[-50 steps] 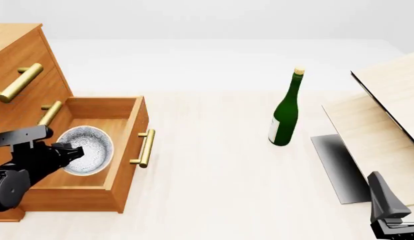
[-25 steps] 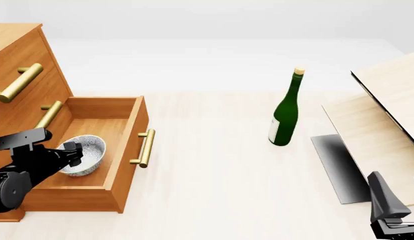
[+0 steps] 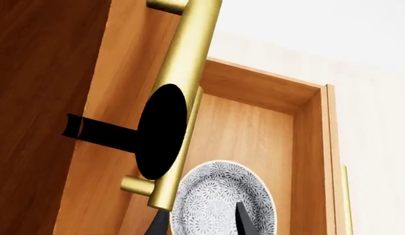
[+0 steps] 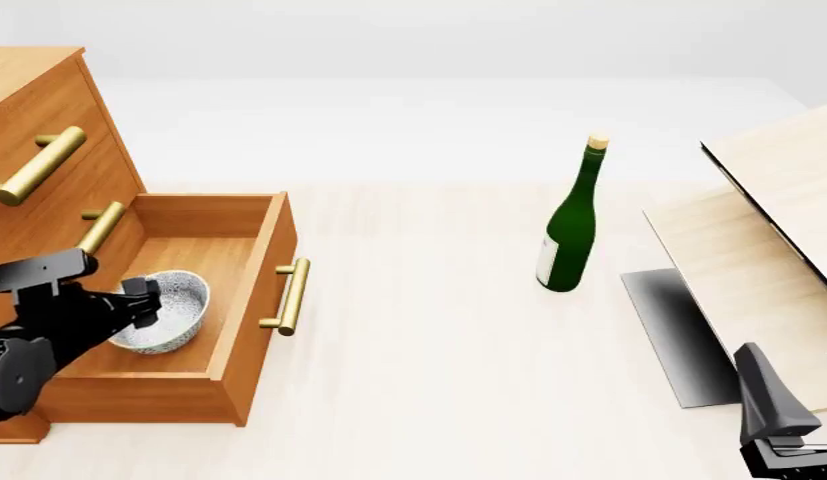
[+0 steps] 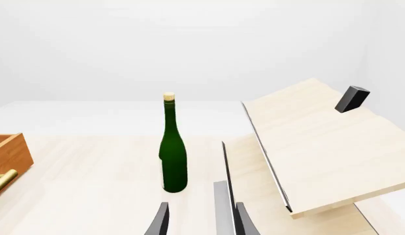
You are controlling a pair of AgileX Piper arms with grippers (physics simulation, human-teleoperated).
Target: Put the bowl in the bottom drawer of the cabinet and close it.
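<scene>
Left claw (image 4: 144,300) open, round speckled bowl (image 4: 162,311) — wooden bottom drawer (image 4: 240,330)

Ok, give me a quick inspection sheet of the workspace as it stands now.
Surface: plain white table, bare in the middle.
Job's things: bowl sits inside the open bottom drawer of the cabinet; drawer not yet closed.
Clutter: green bottle upright mid-table; pale boards leaning at the right, a dark plate under them.
Grippers: left gripper above the bowl, fingers apart, one either side of the near rim; grip cannot be told. Right gripper parked near the table's right edge, fingers apart, holding nothing.
Cables: nothing seen.
Surroundings: plain white backdrop.
</scene>
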